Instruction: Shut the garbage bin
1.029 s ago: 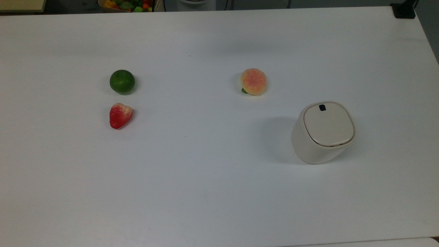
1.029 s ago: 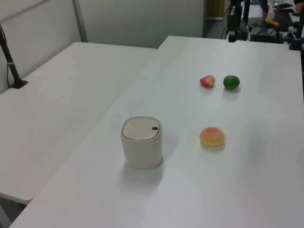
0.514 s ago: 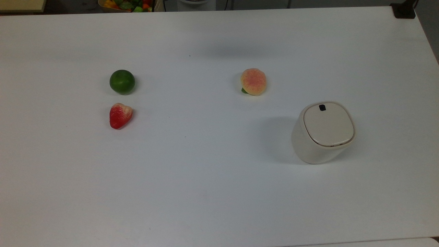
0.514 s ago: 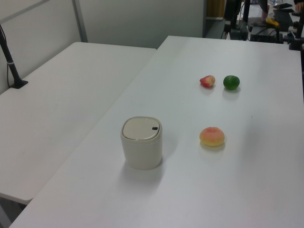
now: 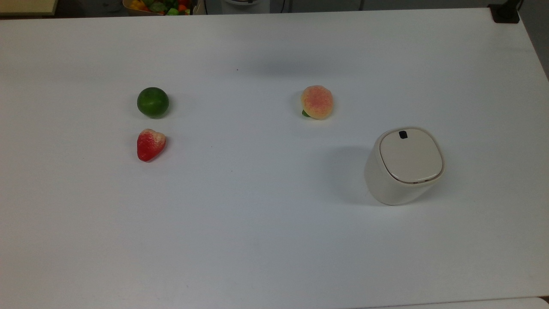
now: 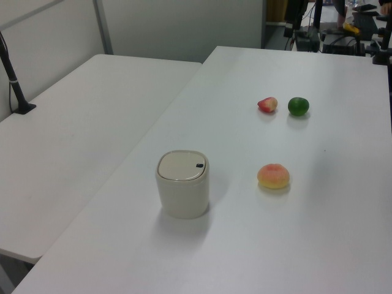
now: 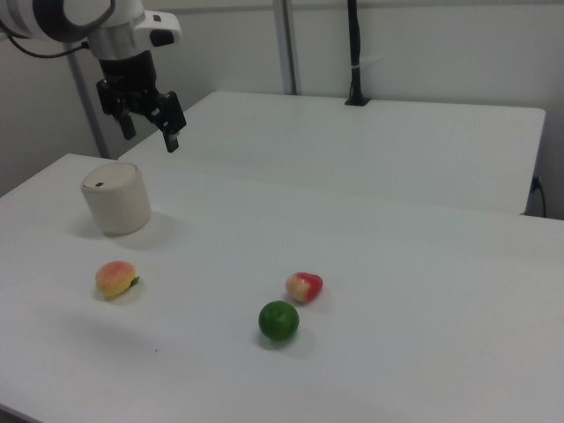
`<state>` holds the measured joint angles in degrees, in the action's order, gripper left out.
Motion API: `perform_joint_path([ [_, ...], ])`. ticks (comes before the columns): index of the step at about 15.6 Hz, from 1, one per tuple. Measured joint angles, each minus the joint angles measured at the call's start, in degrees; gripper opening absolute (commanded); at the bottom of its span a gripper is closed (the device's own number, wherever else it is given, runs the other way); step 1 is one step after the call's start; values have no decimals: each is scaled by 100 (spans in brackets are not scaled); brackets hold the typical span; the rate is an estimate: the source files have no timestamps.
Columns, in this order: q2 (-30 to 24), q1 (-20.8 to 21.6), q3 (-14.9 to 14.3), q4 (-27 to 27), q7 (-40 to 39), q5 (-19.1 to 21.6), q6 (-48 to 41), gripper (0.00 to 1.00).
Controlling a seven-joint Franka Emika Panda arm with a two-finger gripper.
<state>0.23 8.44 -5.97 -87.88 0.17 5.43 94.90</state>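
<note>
Above, in the right view's upper left, I see my gripper (image 7: 150, 130) hanging fingers-down, spread and empty, off to the side of the garbage bin (image 7: 115, 197), lid flat, on the table (image 7: 397, 291)

My gripper (image 7: 150, 129) is black; the garbage bin (image 5: 403, 165) cream with a black tab (image 5: 403, 134); lime (image 5: 152, 102) green, strawberry (image 5: 150, 144) red, peach (image 5: 317, 101) yellow-pink; table (image 5: 257, 223) white.

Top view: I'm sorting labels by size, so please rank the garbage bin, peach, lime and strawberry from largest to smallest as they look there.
1. garbage bin, clearly the largest.
2. peach.
3. lime and strawberry, which look too alike in size to rank.
</note>
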Motion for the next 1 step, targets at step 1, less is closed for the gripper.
perform_joint_path([
  [1,6,7,4,-4,0,0,0,100],
])
